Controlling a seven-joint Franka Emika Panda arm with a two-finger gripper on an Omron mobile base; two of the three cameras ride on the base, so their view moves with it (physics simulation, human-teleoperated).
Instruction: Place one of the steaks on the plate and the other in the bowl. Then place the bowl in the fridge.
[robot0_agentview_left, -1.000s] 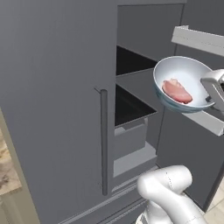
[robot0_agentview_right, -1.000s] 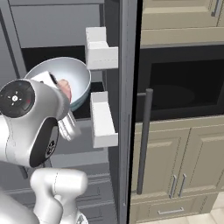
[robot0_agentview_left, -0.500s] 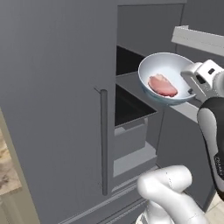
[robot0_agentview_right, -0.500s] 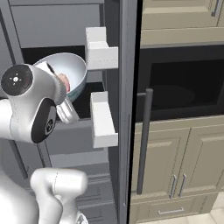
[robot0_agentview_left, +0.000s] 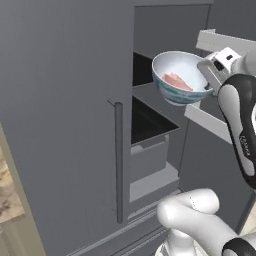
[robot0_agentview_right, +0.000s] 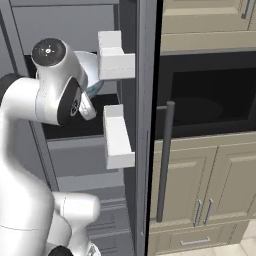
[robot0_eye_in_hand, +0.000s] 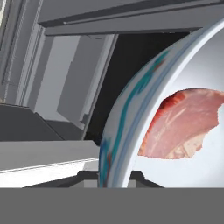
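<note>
One steak (robot0_agentview_left: 176, 81) lies inside the bowl (robot0_agentview_left: 180, 78), which your jaws are pinching by its right rim. You have the bowl held up in the air at the open side of the fridge (robot0_agentview_left: 65, 115), above its dark shelves (robot0_agentview_left: 150, 122).

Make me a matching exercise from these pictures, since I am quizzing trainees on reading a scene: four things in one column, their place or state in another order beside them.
Things:
1. steak
2. bowl
3. fridge's left door
4. wall oven

Places or states:
A. shut, its long vertical handle facing the cameras
B. lying inside the bowl
C. dark glass, set among the beige cabinets to the right of the fridge
D. held up by its rim in the gripper, in front of the open fridge shelves

Pairs: 1-B, 2-D, 3-A, 4-C
</note>
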